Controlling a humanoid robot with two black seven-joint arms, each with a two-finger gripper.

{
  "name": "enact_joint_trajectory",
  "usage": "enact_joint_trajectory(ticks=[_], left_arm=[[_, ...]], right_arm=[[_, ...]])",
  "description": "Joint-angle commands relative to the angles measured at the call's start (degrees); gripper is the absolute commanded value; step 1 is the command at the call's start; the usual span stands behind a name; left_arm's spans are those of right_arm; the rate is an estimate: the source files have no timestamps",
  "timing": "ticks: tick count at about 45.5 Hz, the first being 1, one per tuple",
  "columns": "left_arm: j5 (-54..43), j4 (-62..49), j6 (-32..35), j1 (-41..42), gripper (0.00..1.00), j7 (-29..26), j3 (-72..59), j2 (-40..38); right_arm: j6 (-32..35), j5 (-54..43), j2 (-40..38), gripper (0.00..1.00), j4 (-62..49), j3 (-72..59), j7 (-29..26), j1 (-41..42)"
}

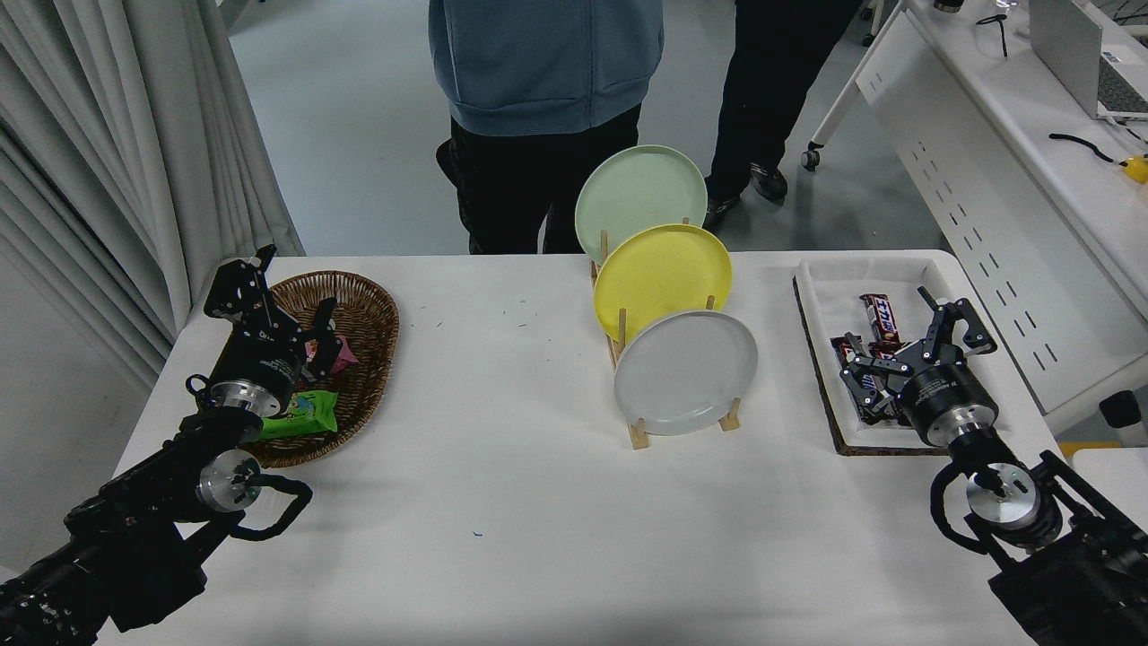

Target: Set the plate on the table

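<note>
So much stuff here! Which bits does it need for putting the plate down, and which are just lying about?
Needed:
grey plate, standing in the wooden rack
white table
right claw, open

Lying about:
yellow plate
green plate
wicker basket
white tray
left claw, parked over the basket
</note>
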Motion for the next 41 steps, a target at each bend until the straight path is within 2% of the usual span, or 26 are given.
enact_joint_trajectory(ticks=[1,41], left_arm=[[0.0,-0.03,0.07,0.0,1.0,0.0,0.0,0.0],[0.0,-0.03,-0.02,0.0,1.0,0.0,0.0,0.0]], right_arm=[[0.13,0.03,-0.27,0.99,-0.06,-0.02,0.0,0.51],[0.3,0.03,-5.63,0.99,-0.5,-1.51,0.0,0.6]])
